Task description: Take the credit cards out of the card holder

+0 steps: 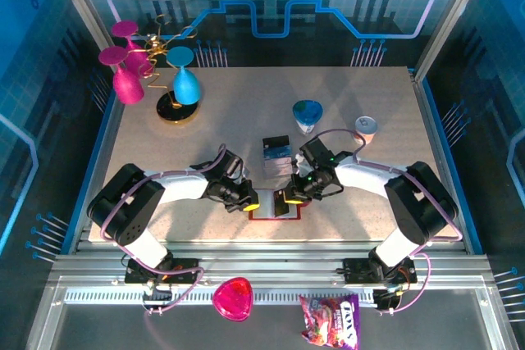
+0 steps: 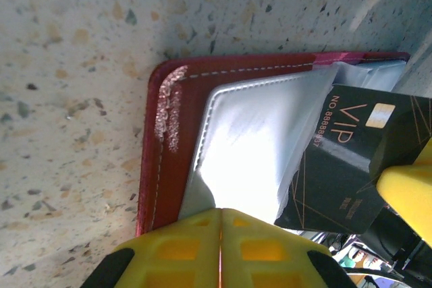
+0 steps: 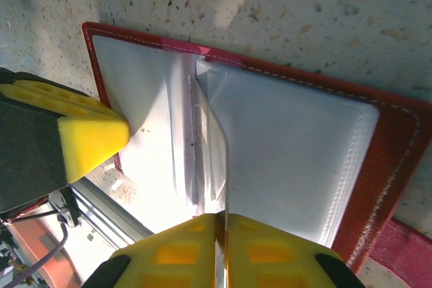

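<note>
Card holder (image 2: 172,166) spread open on the table (image 2: 81,65), directly beneath both pairs of fingers. Left gripper (image 2: 220,224) closed tip to tip, pressing on the clear pocket (image 2: 263,139) just ahead of its tips. Right gripper (image 3: 219,224) just opening at the black card (image 2: 351,160), partly out of its pocket beside the left fingers; loose cards (image 1: 277,156) well beyond both grippers.

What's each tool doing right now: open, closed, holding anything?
Left tool: closed, tips at the dark red folding wallet's clear plastic pocket; pinch cannot be told.
Right tool: just opening at the black rectangular VIP card.
</note>
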